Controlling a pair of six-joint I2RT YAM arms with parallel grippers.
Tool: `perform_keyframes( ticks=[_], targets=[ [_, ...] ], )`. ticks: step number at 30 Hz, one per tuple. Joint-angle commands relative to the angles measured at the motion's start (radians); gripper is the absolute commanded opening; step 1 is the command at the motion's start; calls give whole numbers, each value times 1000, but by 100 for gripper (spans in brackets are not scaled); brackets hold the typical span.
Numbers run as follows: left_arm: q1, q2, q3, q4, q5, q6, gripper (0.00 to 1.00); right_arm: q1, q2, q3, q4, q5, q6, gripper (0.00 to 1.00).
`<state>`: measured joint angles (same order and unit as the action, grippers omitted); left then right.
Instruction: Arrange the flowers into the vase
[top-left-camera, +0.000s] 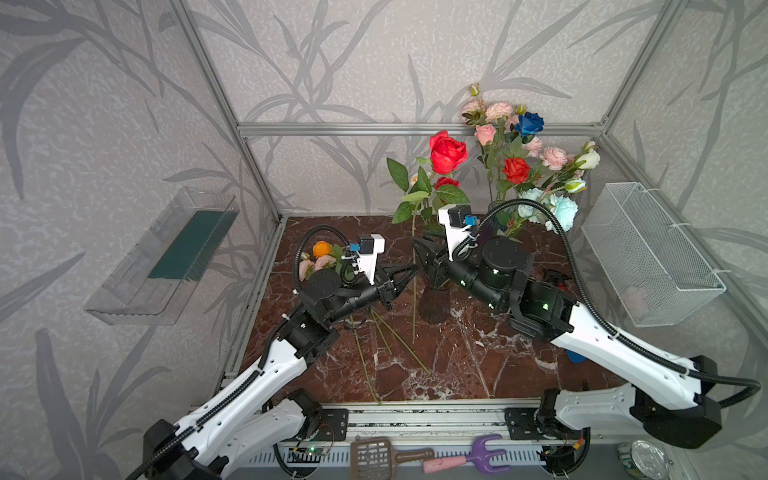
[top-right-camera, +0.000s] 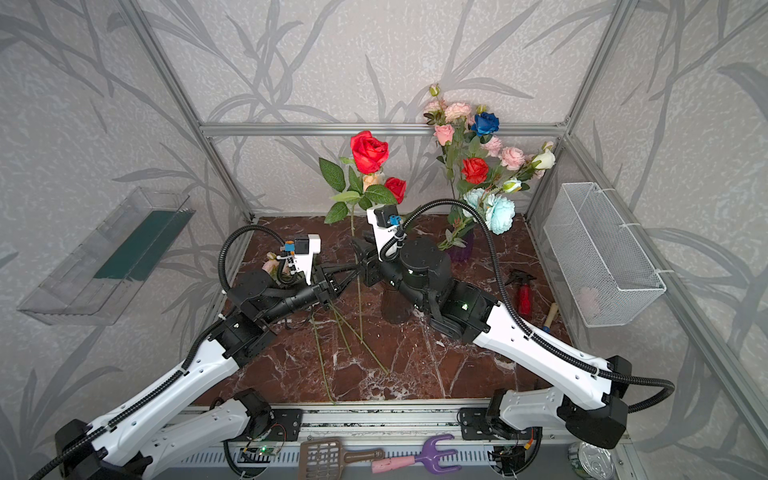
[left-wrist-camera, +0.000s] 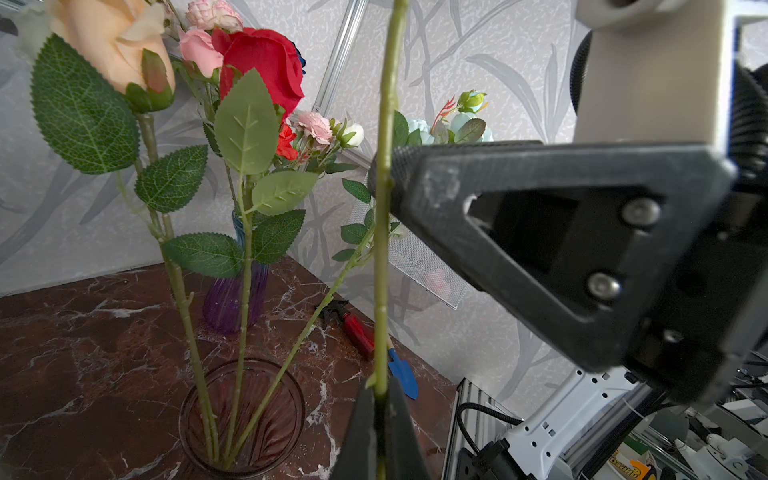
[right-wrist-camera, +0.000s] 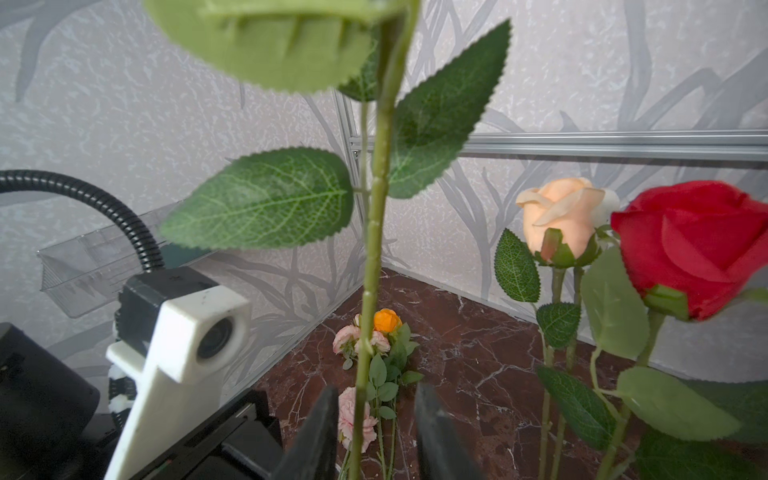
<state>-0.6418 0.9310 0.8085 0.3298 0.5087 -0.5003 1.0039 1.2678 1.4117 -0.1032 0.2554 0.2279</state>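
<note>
red long-stemmed artificial rose (top-left-camera: 448, 151), upright, beside and outside the dark ribbed glass vase (top-left-camera: 434, 307). in both top views its green stem (left-wrist-camera: 380, 249) runs down past the vase's left side; whether the lower end touches the brown marbled tabletop (top-left-camera: 478, 365) cannot be told.
left gripper (left-wrist-camera: 379, 392): fingers pressed together, pinching this stem.
right gripper (right-wrist-camera: 374, 401): fingers (right-wrist-camera: 320, 436) spread wider than the stem, which passes between them close against one finger. it sits higher on the stem than the left gripper, and in the left wrist view one black fingertip touches the stem.
dark vase: three stems, among them a peach rose (left-wrist-camera: 112, 45) and a second red rose (left-wrist-camera: 262, 62); the third stem's bloom cannot be told.
purple glass vase (left-wrist-camera: 220, 307), at the back: a bunch of pink, blue, red, white and pale-blue blooms (top-left-camera: 516, 170).
loose on the tabletop at the left: an orange bloom (top-left-camera: 322, 248) with small pink blooms (top-left-camera: 316, 264), and loose stems (top-left-camera: 365, 365) trailing toward the front.
white wire basket (top-left-camera: 665, 232) on the right wall: a pale pink object, unclear.
</note>
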Motion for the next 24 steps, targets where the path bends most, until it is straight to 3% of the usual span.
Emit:
perform_keyframes(
  ticks=[1, 5, 14, 19, 24],
  targets=[
    [-7, -8, 7, 19, 19, 25, 0, -32, 16, 42, -11, -131, 50, 29],
    [-7, -4, 9, 14, 18, 28, 0, -38, 27, 50, -29, -165, 64, 18],
    [-6, 0, 11, 7, 14, 31, 0, -44, 26, 47, -27, -221, 73, 3],
    [-7, -1, 6, 2, -8, 32, 16, -44, -1, 16, 15, -221, 77, 0],
    [-7, -6, -5, 8, -42, 31, 48, -44, -37, -14, 47, -175, 57, 0]
  ],
)
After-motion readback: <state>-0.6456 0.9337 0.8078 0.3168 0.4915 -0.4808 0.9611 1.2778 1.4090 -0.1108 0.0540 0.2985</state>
